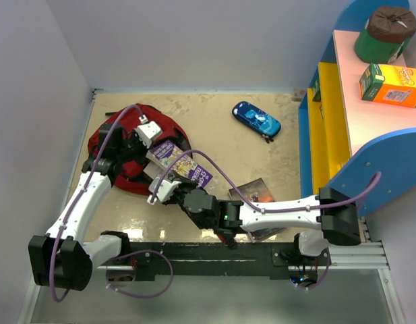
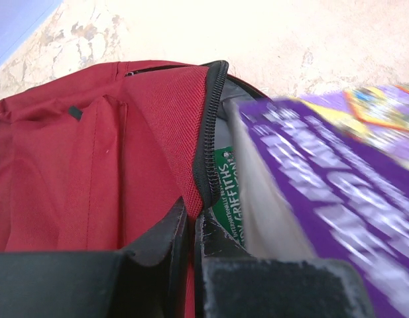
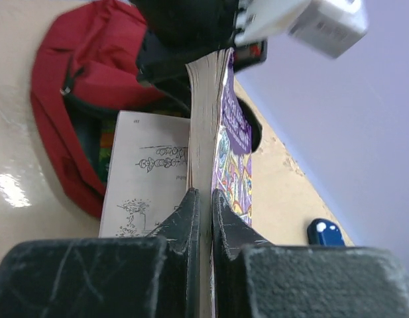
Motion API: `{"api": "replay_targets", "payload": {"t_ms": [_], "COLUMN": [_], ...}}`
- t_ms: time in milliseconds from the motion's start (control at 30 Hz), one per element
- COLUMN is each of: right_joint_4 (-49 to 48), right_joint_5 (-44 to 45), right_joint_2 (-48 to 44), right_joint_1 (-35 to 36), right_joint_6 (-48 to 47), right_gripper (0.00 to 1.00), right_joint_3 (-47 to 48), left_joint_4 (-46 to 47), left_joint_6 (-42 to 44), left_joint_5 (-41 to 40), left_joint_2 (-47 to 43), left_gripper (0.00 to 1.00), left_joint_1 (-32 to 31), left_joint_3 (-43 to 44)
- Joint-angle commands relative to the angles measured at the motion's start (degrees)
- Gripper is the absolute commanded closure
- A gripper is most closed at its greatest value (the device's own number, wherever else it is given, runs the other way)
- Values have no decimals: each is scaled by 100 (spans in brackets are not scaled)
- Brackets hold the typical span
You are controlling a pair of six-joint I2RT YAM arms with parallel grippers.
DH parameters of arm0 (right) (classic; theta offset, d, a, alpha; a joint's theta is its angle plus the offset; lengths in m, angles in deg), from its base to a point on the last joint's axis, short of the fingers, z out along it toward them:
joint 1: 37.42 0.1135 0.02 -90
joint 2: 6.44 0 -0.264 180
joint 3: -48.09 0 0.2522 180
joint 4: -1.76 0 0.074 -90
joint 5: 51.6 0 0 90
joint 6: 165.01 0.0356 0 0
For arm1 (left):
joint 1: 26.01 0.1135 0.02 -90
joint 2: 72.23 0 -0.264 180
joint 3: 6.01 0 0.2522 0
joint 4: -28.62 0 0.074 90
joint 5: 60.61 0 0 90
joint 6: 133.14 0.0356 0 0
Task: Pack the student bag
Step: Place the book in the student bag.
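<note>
The student bag (image 1: 113, 145), a dark-red backpack, lies at the left of the table with its mouth open. My left gripper (image 1: 139, 140) is shut on the bag's zipper edge (image 2: 207, 132) and holds the flap up (image 2: 191, 215). A green book (image 2: 227, 192) sits inside against the grey lining. My right gripper (image 1: 162, 192) is shut on a thick purple book (image 1: 182, 164), its far end at the bag's mouth. In the right wrist view the jaws (image 3: 205, 202) pinch the book's pages and purple cover (image 3: 234, 152), with one page (image 3: 148, 175) splayed left. The bag (image 3: 78, 79) lies beyond.
A blue pencil case (image 1: 256, 120) lies at the back centre, also in the right wrist view (image 3: 327, 233). Another book (image 1: 251, 192) lies partly under my right arm. A blue and yellow shelf (image 1: 342, 128) with an orange box (image 1: 390, 84) and a green pot (image 1: 385, 34) stands on the right.
</note>
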Motion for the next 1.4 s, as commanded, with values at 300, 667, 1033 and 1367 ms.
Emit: {"api": "replay_targets", "payload": {"t_ms": [300, 667, 1033, 1367], "right_joint_4": [-781, -342, 170, 133], "right_joint_5": [-1323, -1912, -1438, -848], "right_joint_2": [1612, 2888, 2240, 1104], "right_joint_1": [-810, -1082, -1258, -1915], "right_joint_6": [427, 192, 1683, 4145], "right_gripper": [100, 100, 55, 100], "right_joint_3": [297, 1541, 1618, -169], "left_joint_4": [-308, -316, -273, -220], "left_joint_6": [-68, -86, -77, -173], "left_joint_5": [508, 622, 543, 613], "left_joint_2": [-363, -240, -240, -222], "left_gripper": [100, 100, 100, 100], "left_joint_1": [4, 4, -4, 4], "left_joint_3": [513, 504, 381, 355]}}
